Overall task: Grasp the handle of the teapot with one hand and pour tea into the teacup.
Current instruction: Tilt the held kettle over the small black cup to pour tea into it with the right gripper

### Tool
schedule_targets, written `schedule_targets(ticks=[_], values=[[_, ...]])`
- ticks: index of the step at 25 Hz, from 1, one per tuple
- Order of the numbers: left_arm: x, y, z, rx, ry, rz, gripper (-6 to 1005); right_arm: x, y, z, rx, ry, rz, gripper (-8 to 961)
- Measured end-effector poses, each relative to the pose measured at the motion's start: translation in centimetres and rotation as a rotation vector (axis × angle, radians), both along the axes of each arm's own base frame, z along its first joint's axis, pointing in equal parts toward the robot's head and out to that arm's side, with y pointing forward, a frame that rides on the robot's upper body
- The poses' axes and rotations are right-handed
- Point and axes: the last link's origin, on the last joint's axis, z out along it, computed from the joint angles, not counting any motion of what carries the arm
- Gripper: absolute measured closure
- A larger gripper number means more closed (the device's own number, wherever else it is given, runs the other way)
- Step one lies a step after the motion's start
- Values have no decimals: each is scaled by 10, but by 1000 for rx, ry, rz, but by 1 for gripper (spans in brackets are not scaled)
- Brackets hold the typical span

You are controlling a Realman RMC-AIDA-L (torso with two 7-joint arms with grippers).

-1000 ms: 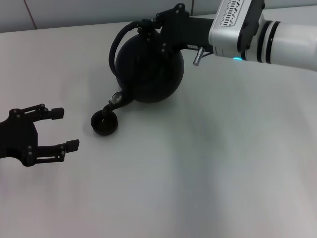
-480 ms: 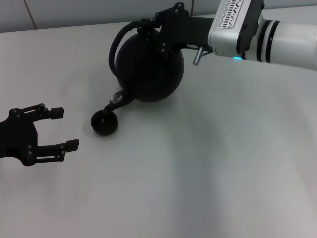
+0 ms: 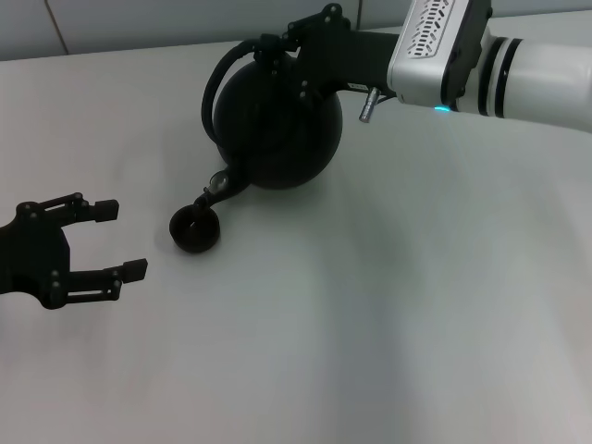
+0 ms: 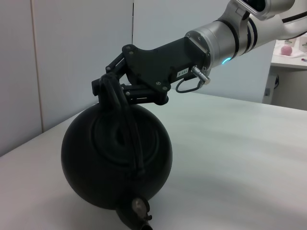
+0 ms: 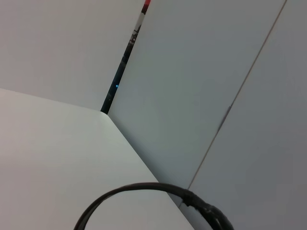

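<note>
The round black teapot point(image 3: 277, 125) is tipped over toward my left, its spout point(image 3: 220, 185) just above the small dark teacup point(image 3: 194, 229) on the white table. My right gripper point(image 3: 270, 51) is shut on the arched handle point(image 3: 218, 79) at the pot's top. The left wrist view shows the tilted teapot point(image 4: 115, 163), the handle point(image 4: 125, 129) and the right gripper point(image 4: 108, 84) clamped on it. The right wrist view shows only a curve of the handle point(image 5: 144, 189). My left gripper point(image 3: 120, 239) is open and empty, left of the cup.
The white table point(image 3: 388, 305) spreads to the front and right. A pale wall runs along its far edge point(image 3: 139, 23).
The teapot has shifted very slightly up and left with the right gripper; the tilt is about the same. The left gripper has not moved.
</note>
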Motion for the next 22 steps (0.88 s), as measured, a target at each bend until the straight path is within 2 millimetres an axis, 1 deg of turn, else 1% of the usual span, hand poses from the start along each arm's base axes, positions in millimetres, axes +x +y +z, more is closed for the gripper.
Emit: schedule_targets(ticks=[10,22], values=[[-1,-1,0,1,1,5,137,-7,1,2,9,-6,27,831],[-2,0,0,6,5,8,138,-8,1,2,18,-20,47,830]])
